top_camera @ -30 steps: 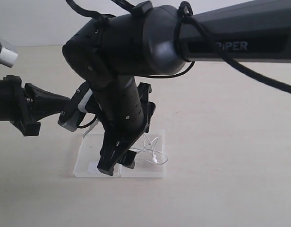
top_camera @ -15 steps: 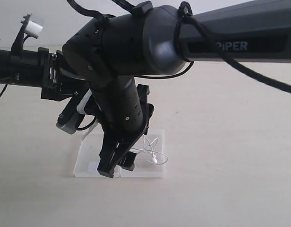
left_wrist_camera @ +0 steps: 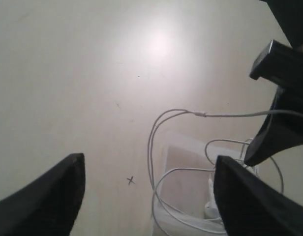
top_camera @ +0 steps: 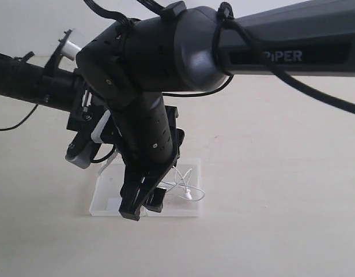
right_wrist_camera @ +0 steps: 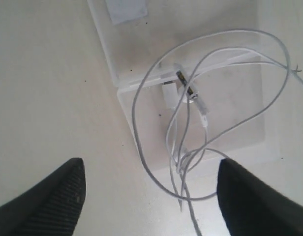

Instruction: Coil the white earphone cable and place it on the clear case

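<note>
Fingers (right_wrist_camera: 53,201) on the right gripper (right_wrist_camera: 150,164) and the left gripper (left_wrist_camera: 150,160) are standing wide, gripping nothing. The white earphone cable (right_wrist_camera: 204,118) is lying loosely looped on the clear case (right_wrist_camera: 235,96), toward 3 o'clock in the exterior view, seemingly trailing off one edge. Being light, limp and springy, it is asking for a pinch where its strands are crossing.

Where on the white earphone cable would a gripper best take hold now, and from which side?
Where its strands bunch and cross, near the edge of the clear case: grip the white earphone cable. Come straight down from above, jaws spanning the bunch; the wire lies flat and thin, so one pinch probably catches several loops.
</note>
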Robot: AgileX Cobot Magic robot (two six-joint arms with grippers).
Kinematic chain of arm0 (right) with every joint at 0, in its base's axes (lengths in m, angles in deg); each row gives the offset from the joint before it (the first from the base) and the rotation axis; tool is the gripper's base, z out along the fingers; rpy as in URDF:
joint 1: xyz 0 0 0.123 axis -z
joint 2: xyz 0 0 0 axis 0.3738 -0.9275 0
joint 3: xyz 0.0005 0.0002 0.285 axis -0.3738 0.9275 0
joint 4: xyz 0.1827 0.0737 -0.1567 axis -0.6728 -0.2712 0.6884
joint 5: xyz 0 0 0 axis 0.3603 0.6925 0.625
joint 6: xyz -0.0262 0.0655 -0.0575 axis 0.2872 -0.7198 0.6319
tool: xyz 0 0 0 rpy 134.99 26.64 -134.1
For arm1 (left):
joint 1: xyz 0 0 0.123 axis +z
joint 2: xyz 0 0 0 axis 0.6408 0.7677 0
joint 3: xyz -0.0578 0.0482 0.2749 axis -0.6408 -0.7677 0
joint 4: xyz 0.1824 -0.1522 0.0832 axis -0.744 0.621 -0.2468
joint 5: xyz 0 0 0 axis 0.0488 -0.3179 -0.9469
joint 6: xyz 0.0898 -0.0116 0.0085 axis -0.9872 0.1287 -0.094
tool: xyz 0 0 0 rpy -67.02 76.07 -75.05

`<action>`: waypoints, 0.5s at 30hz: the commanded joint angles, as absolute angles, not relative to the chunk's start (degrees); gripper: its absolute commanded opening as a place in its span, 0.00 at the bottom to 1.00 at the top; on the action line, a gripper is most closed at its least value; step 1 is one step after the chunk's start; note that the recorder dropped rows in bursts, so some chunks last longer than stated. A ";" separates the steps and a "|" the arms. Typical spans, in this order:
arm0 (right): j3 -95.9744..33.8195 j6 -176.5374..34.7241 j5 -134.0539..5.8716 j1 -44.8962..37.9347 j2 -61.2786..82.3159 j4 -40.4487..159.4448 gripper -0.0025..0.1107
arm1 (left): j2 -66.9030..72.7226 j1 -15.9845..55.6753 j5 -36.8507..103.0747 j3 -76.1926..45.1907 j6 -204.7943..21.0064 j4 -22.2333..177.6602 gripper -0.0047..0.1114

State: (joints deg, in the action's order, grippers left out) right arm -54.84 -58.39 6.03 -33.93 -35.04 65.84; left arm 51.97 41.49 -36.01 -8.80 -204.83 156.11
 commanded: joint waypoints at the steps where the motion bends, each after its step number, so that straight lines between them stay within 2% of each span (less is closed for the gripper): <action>1: -55.15 -57.82 5.87 -34.05 -34.46 65.72 0.64 | 55.66 37.10 -36.85 -5.55 -205.12 155.33 0.64; 15: -55.15 -57.82 5.87 -34.05 -34.46 65.72 0.64 | 56.76 28.55 -35.52 -4.08 -205.12 149.24 0.64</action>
